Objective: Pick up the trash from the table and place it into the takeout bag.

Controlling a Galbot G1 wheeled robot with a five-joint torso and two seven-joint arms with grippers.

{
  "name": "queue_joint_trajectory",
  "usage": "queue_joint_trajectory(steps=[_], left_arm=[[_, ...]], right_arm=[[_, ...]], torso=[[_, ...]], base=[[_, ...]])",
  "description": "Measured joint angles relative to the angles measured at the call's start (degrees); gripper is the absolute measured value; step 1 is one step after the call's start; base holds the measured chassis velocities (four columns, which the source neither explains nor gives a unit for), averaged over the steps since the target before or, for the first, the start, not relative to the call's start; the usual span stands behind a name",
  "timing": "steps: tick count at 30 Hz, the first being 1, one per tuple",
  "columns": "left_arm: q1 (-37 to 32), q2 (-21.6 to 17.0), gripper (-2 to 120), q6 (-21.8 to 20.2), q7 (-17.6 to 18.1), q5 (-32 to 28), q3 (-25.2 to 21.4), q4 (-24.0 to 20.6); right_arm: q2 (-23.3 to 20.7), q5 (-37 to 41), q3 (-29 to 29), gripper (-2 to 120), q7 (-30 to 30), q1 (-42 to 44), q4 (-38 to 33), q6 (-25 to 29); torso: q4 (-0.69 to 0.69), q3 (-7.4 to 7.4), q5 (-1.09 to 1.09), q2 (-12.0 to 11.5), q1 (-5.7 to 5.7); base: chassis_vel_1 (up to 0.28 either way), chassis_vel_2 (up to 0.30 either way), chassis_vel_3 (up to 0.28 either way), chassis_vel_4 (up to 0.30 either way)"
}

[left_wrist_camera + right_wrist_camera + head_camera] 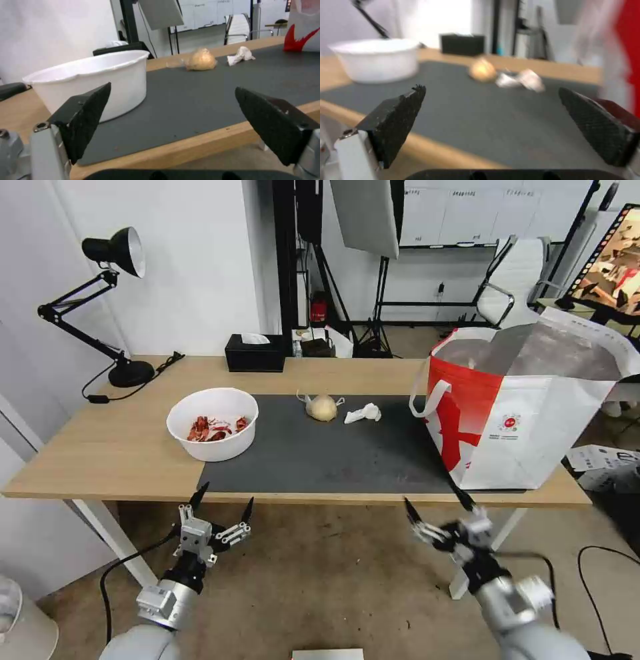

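Hovering wide open below the light-wood surface's (120, 447) near edge, both hands, left hand (222, 503) and right hand (439, 507), hold nothing; the round white plastic bowl of red shells (213, 423), near the left one, probably wants a level rim grip.

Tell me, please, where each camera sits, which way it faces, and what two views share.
Head view: high, looking down at the long light-wood table; both arms show, left gripper and right gripper open below its front edge.
Left wrist view: low at the edge, facing across the dark mat, the round white plastic bowl at the left, behind its left finger.
Right wrist view: low, facing across the mat, the bowl at the left too.
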State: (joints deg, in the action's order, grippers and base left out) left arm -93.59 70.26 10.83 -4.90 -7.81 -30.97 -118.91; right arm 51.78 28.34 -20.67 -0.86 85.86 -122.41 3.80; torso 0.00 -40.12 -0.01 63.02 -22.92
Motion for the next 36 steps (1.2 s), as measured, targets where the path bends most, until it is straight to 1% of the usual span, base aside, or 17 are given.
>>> queue_joint_trajectory(steps=[1,2,5,6,8,9,10,11,12,13,14,16,17,20,21,24,36], left_arm=[[0.0,0.0,100,0.0,0.0,0.0,0.0,0.0],[0.2,0.0,100,-0.1,0.0,0.0,0.1,0.0],[0.1,-0.1,100,-0.4,0.2,0.0,0.2,-0.2],[0.1,-0.1,100,-0.4,0.2,0.0,0.2,-0.2],[0.0,-0.2,100,-0.5,0.2,0.0,0.2,-0.2],[-0.1,-0.2,100,-0.7,0.2,0.0,0.0,-0.2],[-0.2,-0.3,100,-0.9,0.3,0.0,0.0,-0.2],[-0.2,-0.3,100,-0.9,0.3,0.0,0.0,-0.2],[-0.2,-0.3,100,-0.9,0.3,0.0,0.0,-0.2],[-0.2,-0.3,100,-1.0,0.3,0.0,-0.1,0.1],[-0.2,-0.3,100,-1.0,0.3,0.0,-0.1,0.1],[-0.2,-0.3,100,-1.1,0.3,0.0,-0.2,0.5],[-0.2,-0.3,100,-1.1,0.3,0.0,-0.2,0.5],[-0.2,-0.3,100,-1.2,0.3,0.0,-0.2,0.9],[-0.2,-0.3,100,-1.2,0.3,0.0,-0.2,0.9],[-0.2,-0.3,100,-1.2,0.3,-0.1,-0.2,1.2],[-0.1,-0.1,100,-1.2,0.3,-0.1,-0.1,1.7]], right_arm=[[0.0,0.0,0.0,100,0.0,0.0,0.0,0.0],[-1.8,2.5,2.9,100,0.7,-5.0,1.8,-0.9],[-3.8,7.3,9.1,100,0.3,-16.2,7.4,-2.7],[-3.8,7.3,9.1,100,0.3,-16.2,7.4,-2.7],[-4.0,8.9,11.7,100,-0.7,-20.7,9.7,-3.4],[-3.6,10.9,17.7,100,-4.0,-29.7,14.3,-5.5],[-3.1,11.2,20.8,100,-6.3,-33.7,16.4,-7.0],[-3.1,11.2,20.8,100,-6.3,-33.7,16.4,-7.0],[-2.3,11.4,23.9,100,-9.1,-37.2,18.2,-9.0],[-0.3,12.1,28.8,100,-14.9,-43.0,21.6,-11.8],[-0.3,12.1,28.8,100,-14.9,-43.0,21.6,-11.8],[3.6,13.2,34.0,100,-24.8,-51.1,26.6,-16.5],[3.6,13.2,34.0,100,-24.8,-51.1,26.6,-16.5],[9.7,18.9,37.8,100,-36.0,-59.3,32.5,-22.4],[9.7,18.9,37.8,100,-36.0,-59.3,32.5,-22.4],[13.6,23.1,39.4,100,-42.2,-63.9,37.7,-26.1],[19.2,28.8,41.2,100,-46.7,-69.2,46.7,-31.3]], torso=[[0.0,0.0,0.0,0.0,0.0],[0.01,0.0,0.01,0.0,0.0],[-0.01,-0.01,0.02,0.0,-0.01],[-0.01,-0.01,0.02,0.0,-0.01],[0.0,0.0,0.02,0.0,-0.01],[0.0,-0.01,0.0,0.0,-0.01],[0.01,-0.01,0.0,0.0,-0.01],[0.01,-0.01,0.0,0.0,-0.01],[0.02,0.0,0.0,0.0,-0.01],[-0.01,-0.01,0.01,0.0,-0.01],[-0.01,-0.01,0.01,0.0,-0.01],[0.01,0.0,-0.02,0.0,-0.01],[0.01,0.0,-0.02,0.0,-0.01],[0.02,0.0,-0.01,0.0,-0.02],[0.02,0.0,-0.01,0.0,-0.02],[0.01,0.0,0.0,0.0,-0.01],[0.0,0.01,0.01,0.0,0.0]], base=[[0.0,0.0,0.0,0.0],[0.0,0.0,0.0,0.0],[0.0,0.0,0.0,0.0],[0.0,0.0,0.0,0.0],[0.0,0.0,0.0,0.0],[0.0,0.0,0.0,0.0],[0.0,0.0,0.0,0.0],[0.0,0.0,0.0,0.0],[0.0,0.0,0.0,0.0],[0.0,0.0,0.0,0.0],[0.0,0.0,0.0,0.0],[0.0,0.0,0.0,0.0],[0.0,0.0,0.0,0.0],[0.0,0.0,0.0,0.0],[0.0,0.0,0.0,0.0],[0.0,0.0,0.0,0.0],[0.0,0.0,0.0,0.0]])
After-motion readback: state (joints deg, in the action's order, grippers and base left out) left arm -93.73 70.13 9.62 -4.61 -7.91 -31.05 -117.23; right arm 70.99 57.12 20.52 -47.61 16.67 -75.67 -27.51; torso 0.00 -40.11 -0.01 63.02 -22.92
